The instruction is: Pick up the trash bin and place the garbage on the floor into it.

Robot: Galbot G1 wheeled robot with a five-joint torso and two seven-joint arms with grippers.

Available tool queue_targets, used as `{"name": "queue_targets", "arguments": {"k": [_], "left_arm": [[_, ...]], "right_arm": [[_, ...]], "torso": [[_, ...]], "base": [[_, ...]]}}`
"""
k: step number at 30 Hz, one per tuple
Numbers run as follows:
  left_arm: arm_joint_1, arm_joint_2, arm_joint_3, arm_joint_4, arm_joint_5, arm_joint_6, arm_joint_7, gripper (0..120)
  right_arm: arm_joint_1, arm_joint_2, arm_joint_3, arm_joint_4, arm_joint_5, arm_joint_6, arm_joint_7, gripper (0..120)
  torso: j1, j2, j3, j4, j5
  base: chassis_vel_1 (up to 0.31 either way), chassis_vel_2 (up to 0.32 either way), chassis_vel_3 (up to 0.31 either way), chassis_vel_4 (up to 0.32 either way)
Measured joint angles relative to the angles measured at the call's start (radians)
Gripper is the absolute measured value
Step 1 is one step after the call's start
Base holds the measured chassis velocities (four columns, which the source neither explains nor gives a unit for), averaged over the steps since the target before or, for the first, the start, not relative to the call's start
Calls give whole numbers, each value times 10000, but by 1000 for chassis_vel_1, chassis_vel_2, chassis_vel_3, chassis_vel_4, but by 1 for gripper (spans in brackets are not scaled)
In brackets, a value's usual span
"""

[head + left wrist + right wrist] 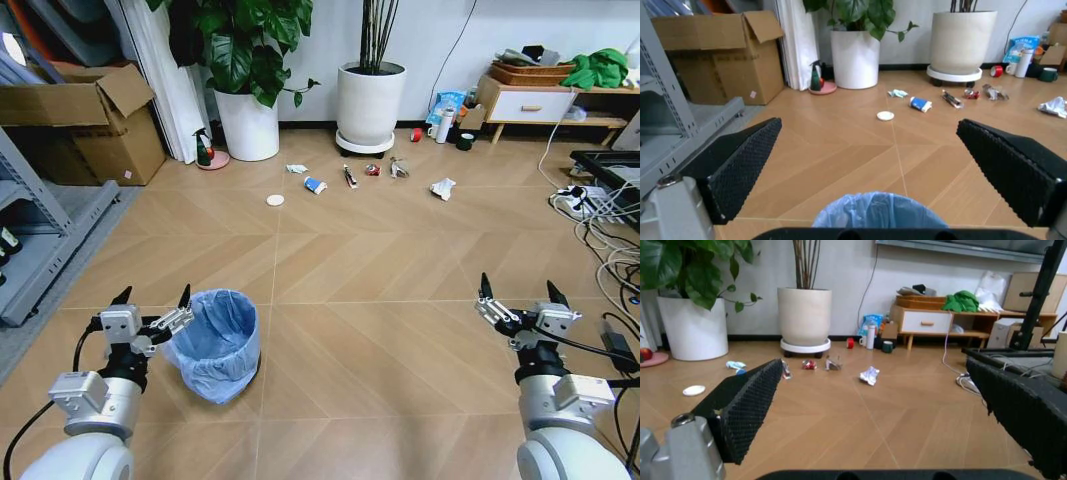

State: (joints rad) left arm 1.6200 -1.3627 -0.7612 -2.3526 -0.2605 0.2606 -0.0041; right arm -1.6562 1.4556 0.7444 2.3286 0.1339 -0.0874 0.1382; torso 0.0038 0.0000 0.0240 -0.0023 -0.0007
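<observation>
The trash bin (217,343), lined with a crinkly light-blue bag, stands on the floor (380,280) just right of my left gripper (153,299), which is open and empty; the bag's rim (877,210) shows below its fingers. My right gripper (518,294) hangs open and empty at the lower right. The garbage lies far ahead in a row: a white disc (275,200), a blue-white cup (315,185), a dark wrapper (350,177), a red can (372,169), foil bits (399,168) and crumpled white paper (443,188). The paper (869,375) and disc (885,115) also show in the wrist views.
Two white plant pots (370,105) stand by the back wall, with a spray bottle (204,148) beside the left one. Cardboard boxes (85,125) and a grey shelf (40,235) line the left. Cables (600,215) and a low cabinet (535,100) sit at the right.
</observation>
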Motion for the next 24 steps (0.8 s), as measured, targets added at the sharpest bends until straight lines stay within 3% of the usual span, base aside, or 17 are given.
{"name": "queue_targets", "arguments": {"k": [24], "left_arm": [[-90,422,-67,-2,-678,461,-177,100]], "right_arm": [[59,-95,-80,-29,3,-52,-20,100]], "torso": [[0,0,0,1,0]], "base": [[0,0,0,0]]}}
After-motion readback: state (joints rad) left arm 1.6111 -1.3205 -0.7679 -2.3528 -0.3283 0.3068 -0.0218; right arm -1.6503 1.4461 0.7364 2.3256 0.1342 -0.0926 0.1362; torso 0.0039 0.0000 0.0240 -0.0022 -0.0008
